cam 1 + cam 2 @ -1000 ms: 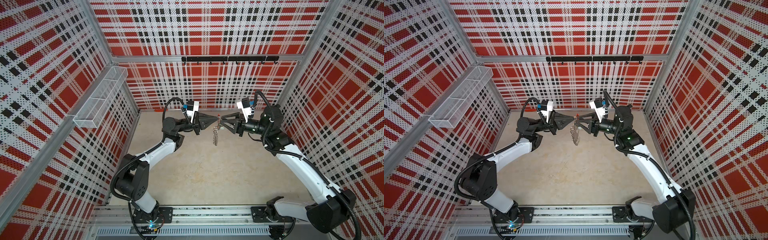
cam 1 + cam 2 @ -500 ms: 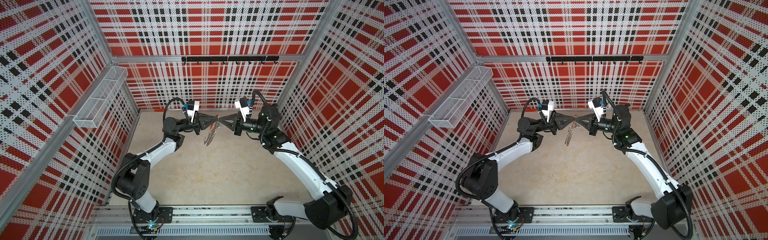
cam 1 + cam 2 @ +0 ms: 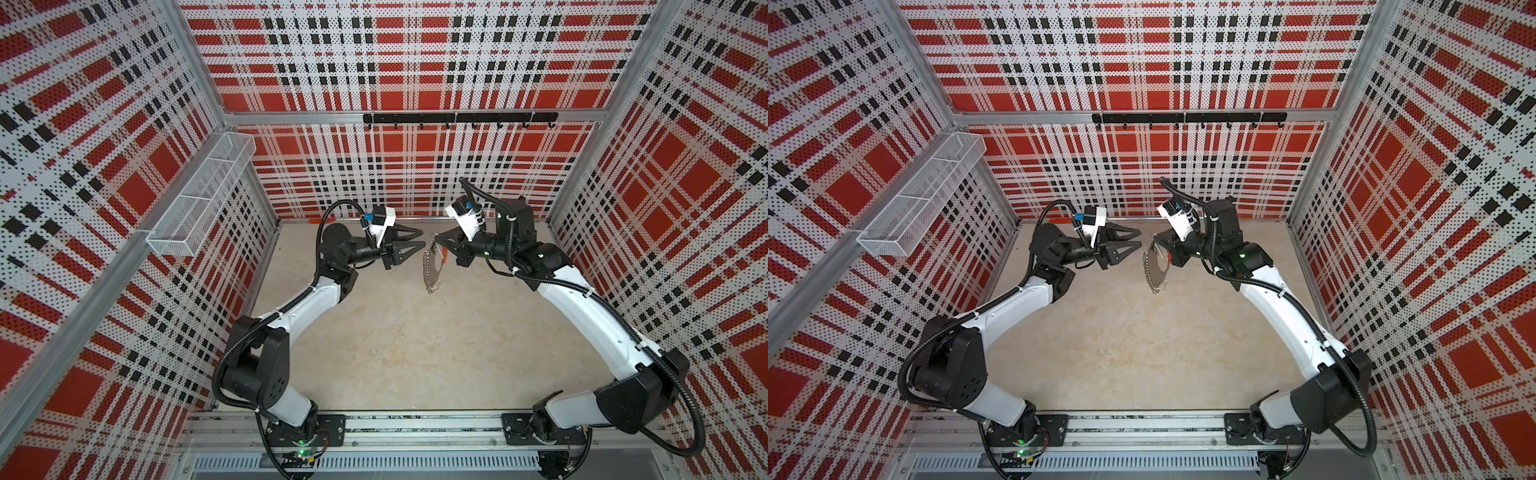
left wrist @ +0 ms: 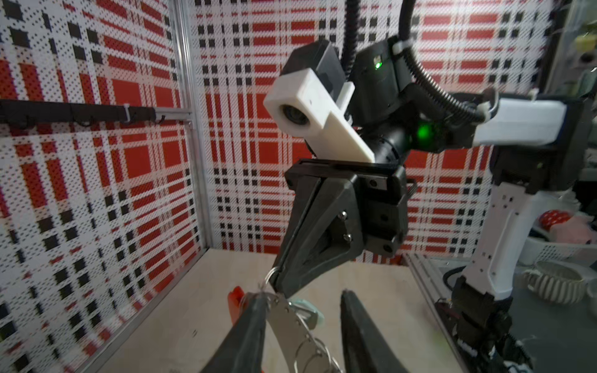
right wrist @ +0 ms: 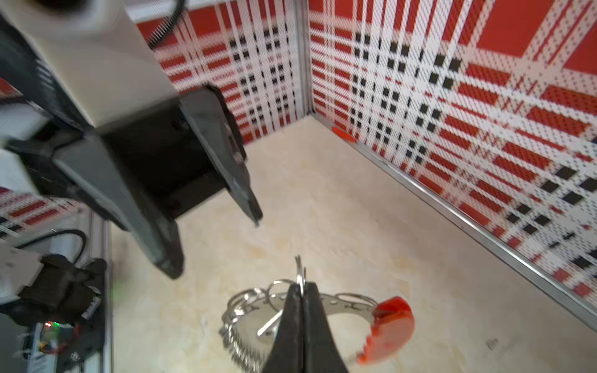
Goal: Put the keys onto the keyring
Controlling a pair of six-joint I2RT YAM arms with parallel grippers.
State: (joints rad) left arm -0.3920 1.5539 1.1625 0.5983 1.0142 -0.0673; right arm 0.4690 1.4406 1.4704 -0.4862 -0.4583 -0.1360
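Right gripper [image 5: 302,287]: nipped shut on one small wire loop [image 5: 300,271] at 12 o'clock of the large thin silver hoop keyring with red curved plastic section [image 3: 432,272], now carrying it alone, with the small dark metal key on its pale teal oval tag [image 4: 311,311] close by the pinch, whether threaded on impossible to tell. Further off, at 9 o'clock of the hoop, left gripper [image 3: 420,237]: let go within the last second, jaws parted and empty, clear of the rim. Hand-over seemingly done, freeing that side for working the key.
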